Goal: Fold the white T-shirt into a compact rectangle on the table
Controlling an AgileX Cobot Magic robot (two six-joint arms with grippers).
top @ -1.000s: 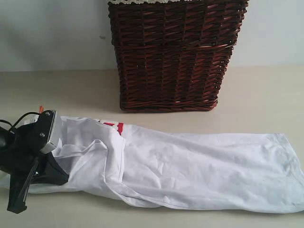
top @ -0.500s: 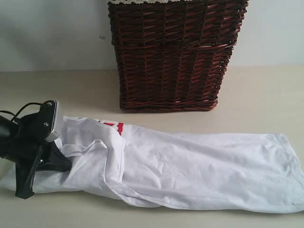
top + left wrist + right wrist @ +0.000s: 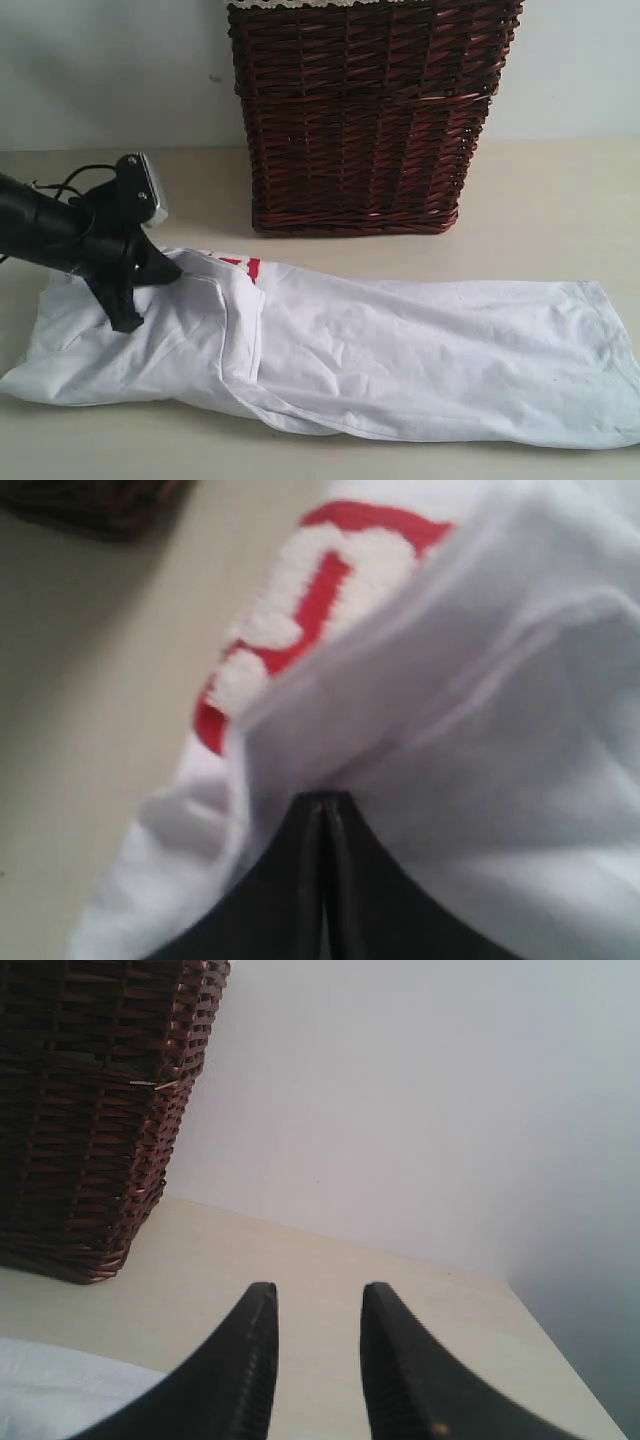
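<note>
As my left end effector (image 3: 170, 272), pinching the white T-shirt (image 3: 420, 345), swung toward two o'clock, its nine-o'clock end was drawn up, so the fold is progressing.

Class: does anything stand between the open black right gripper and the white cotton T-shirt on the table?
Nothing visible does. The right gripper hangs open over bare cream-beige table, with the white cotton T-shirt edge close by it. The dark brown wicker basket stands off to one side, not between them.
</note>
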